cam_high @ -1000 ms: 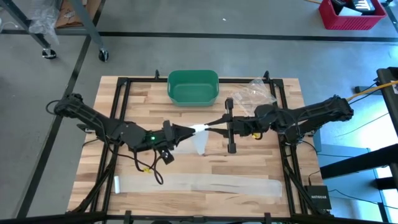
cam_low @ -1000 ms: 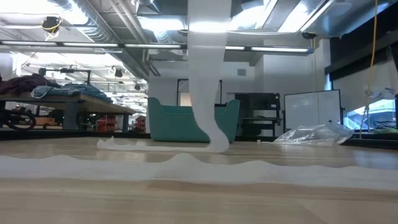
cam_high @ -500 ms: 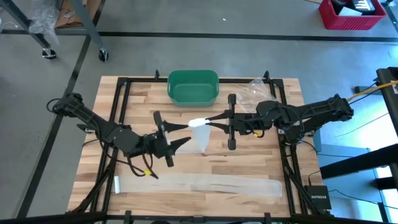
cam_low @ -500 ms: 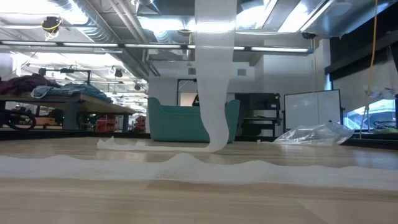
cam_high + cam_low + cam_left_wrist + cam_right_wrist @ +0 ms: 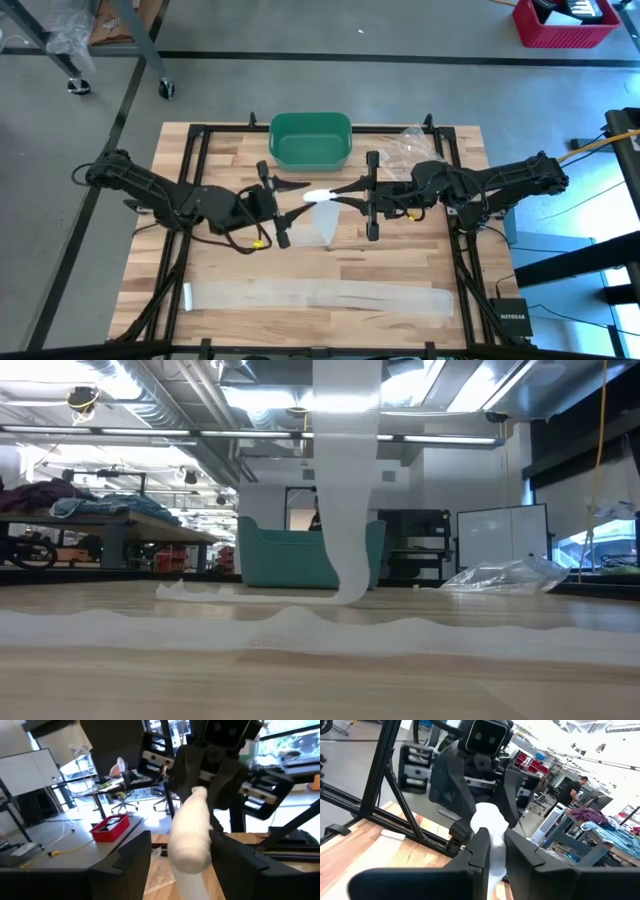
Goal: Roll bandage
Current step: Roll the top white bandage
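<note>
My right gripper [image 5: 328, 192] clamped on roll [image 5: 317, 195] above table [image 5: 400, 262] center, tail hanging to far strip near table center. Left gripper [image 5: 282, 208] apart; close squarely round roll, keep tail taut.

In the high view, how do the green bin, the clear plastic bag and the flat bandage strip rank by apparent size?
1. Flat bandage strip, longest.
2. Green bin.
3. Clear plastic bag, though its transparent edges are hard to trace.

Dark jointed arms [image 5: 160, 195], yellow cable [image 5: 258, 241]
</note>
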Motion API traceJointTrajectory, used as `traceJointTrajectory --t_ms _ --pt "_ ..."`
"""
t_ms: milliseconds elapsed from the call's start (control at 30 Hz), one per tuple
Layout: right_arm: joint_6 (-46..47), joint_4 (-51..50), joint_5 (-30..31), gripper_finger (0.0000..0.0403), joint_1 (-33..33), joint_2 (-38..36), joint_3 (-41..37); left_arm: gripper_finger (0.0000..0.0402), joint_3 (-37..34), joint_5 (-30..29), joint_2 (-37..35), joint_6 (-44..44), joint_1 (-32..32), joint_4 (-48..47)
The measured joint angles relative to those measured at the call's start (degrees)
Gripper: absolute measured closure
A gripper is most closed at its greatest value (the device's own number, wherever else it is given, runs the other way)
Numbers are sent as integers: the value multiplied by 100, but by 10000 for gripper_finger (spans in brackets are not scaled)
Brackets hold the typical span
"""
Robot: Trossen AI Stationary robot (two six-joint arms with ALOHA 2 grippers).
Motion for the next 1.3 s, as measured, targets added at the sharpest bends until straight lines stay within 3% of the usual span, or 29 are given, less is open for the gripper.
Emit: traceJointTrajectory --t_ms 133,300,600,833,1133,1300 --pt "-15 -14 38 352 2 2 0 214 0 50 0 -28 -33 3" --pt "-15 3 34 352 2 64 0 224 0 609 0 -301 76 -202" --pt "125 52 27 352 2 105 0 314 0 634 7 240 84 -216" --pt "1330 -43 28 330 8 73 0 368 0 608 4 1665 73 -284" --pt "2067 -806 60 214 8 -439 0 338 0 107 4 3568 25 -267" --pt "2634 -1328 85 177 2 -755 0 342 0 91 4 5150 22 -277"
